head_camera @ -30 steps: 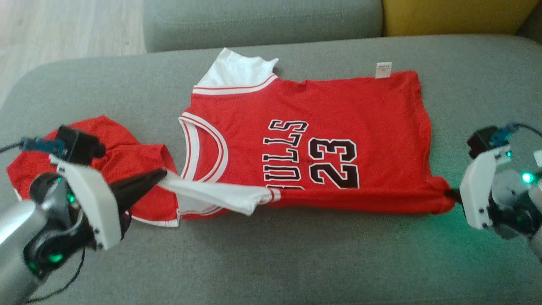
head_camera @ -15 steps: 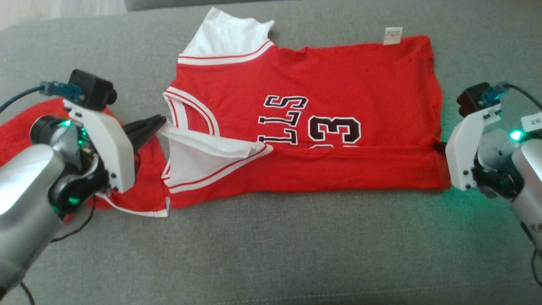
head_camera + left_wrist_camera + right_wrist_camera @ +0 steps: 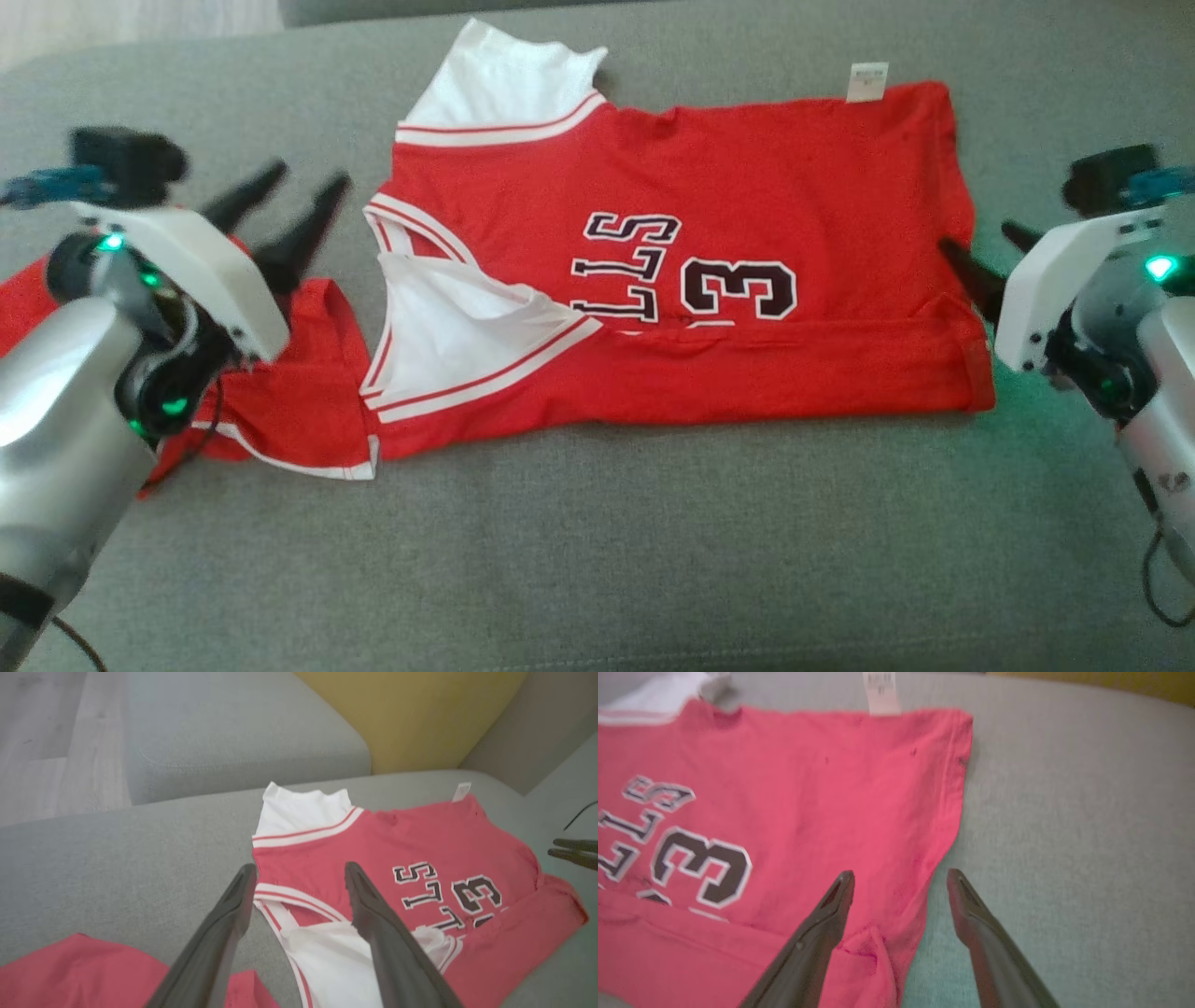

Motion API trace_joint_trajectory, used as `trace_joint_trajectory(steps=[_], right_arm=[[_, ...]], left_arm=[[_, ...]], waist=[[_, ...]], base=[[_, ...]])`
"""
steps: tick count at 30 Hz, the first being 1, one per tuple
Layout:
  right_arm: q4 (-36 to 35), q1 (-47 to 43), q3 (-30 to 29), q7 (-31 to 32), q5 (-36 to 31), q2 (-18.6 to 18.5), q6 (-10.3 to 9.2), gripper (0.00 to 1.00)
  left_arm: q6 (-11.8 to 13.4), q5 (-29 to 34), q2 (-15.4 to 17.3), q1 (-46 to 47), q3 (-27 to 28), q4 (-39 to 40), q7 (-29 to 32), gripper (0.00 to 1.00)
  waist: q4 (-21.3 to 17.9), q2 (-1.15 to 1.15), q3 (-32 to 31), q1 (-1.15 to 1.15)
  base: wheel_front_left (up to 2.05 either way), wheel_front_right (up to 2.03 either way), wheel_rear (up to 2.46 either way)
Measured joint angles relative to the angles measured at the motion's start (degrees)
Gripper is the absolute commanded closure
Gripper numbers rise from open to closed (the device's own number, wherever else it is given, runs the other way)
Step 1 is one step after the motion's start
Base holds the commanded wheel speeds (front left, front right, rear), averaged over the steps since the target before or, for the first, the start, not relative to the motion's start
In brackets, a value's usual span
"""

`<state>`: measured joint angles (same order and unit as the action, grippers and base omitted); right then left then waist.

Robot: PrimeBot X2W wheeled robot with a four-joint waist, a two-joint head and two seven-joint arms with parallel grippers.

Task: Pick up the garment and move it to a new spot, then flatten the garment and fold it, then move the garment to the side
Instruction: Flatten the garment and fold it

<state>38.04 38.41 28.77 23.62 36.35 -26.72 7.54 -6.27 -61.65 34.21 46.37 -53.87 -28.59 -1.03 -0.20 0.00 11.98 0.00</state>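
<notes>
I am seeing left gripper (image 3: 300, 870) spread wide, hovering just left of red jersey (image 3: 434, 840) collar.

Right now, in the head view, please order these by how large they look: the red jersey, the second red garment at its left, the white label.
1. red jersey, clearly largest.
2. second red garment, though the left arm hides part of it.
3. white label, smallest by far.
</notes>
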Motion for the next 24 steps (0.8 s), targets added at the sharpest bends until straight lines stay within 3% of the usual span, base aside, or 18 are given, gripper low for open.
trace_joint_trajectory(steps=[6,10,12,16,20,24], right_arm=[[-0.9,-3.4,-5.3,-12.8,0.4,1.1,0.0,0.0],[-3.2,-8.6,-8.0,-22.3,-1.7,1.9,0.0,0.0],[-4.5,-11.4,-9.6,-25.7,-2.7,2.8,0.0,0.0],[-7.9,-16.7,-12.7,-31.7,-7.3,4.6,0.0,0.0],[-11.1,-20.6,-15.4,-34.6,-11.3,7.1,0.0,0.0],[-17.3,-28.0,-20.6,-36.3,-17.3,12.5,0.0,0.0]], left_arm=[[4.1,-2.5,-2.3,-2.7,6.1,-1.0,-10.9,0.0],[7.1,-2.7,-3.8,-8.2,10.3,2.0,-13.2,0.0],[8.8,0.1,-4.2,-11.3,11.1,4.0,-13.2,0.0],[11.4,5.0,-7.4,-18.4,18.6,9.9,-13.3,0.0],[12.4,10.3,-10.2,-24.1,24.2,14.4,-13.3,0.0],[12.3,18.4,-17.3,-34.6,31.7,18.8,-13.3,0.0]], waist=[[0.9,0.0,-3.5,0.0],[1.7,0.0,-6.3,0.0],[2.2,0.0,-7.6,0.0],[3.0,0.0,-9.6,0.0],[3.2,0.0,-10.6,0.0],[2.7,0.0,-11.5,0.0]], base=[[0.0,0.0,0.0],[0.0,0.0,0.0],[0.0,0.0,0.0],[0.0,0.0,0.0],[0.0,0.0,0.0],[0.0,0.0,0.0]])
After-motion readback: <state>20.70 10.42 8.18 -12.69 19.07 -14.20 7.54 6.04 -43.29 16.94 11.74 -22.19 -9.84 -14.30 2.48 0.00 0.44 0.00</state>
